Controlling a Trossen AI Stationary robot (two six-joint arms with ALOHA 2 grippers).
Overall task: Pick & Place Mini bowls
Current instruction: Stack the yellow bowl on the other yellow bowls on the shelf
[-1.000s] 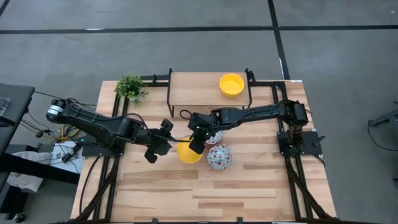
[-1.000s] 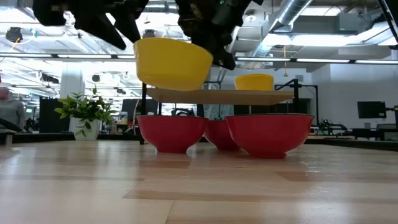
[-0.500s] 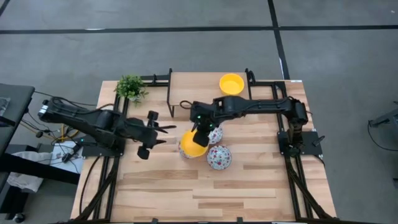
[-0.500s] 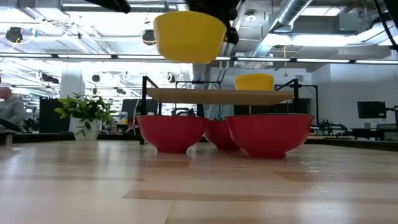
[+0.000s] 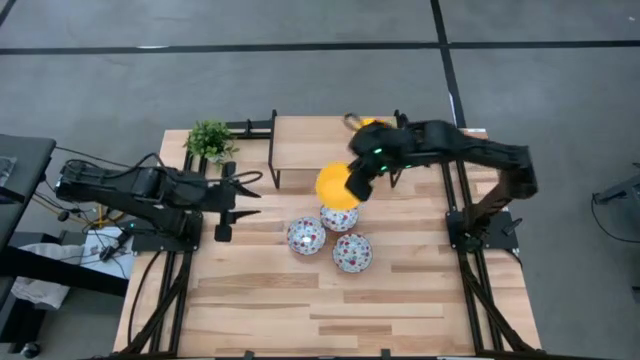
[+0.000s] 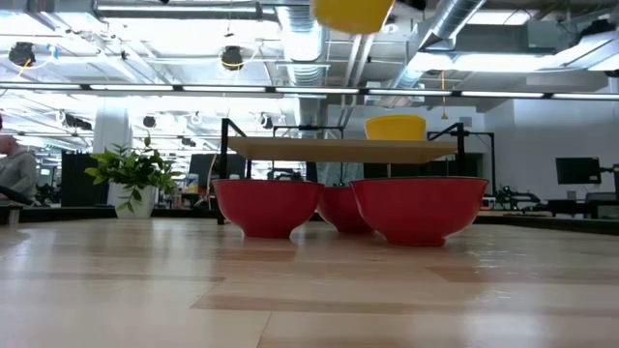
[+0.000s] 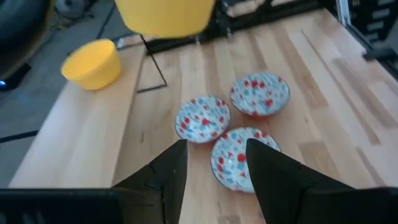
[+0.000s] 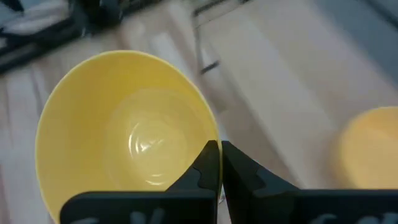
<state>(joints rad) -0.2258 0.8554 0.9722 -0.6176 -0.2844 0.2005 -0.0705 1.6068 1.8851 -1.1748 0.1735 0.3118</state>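
Step in hand: carry. Right tool (image 5: 352,192) clamped on the rim of a yellow mini bowl (image 5: 336,186), held high above the surface, over the near edge of the raised wooden shelf (image 5: 310,140). A second yellow bowl (image 7: 92,63) already sits on that shelf. Three speckled bowls (image 5: 306,236) stand on the surface below, close together. Left tool (image 5: 228,194) partly open, empty, off to the side. Next, likely: lower the bowl into the yellow bowl on the shelf, then release.
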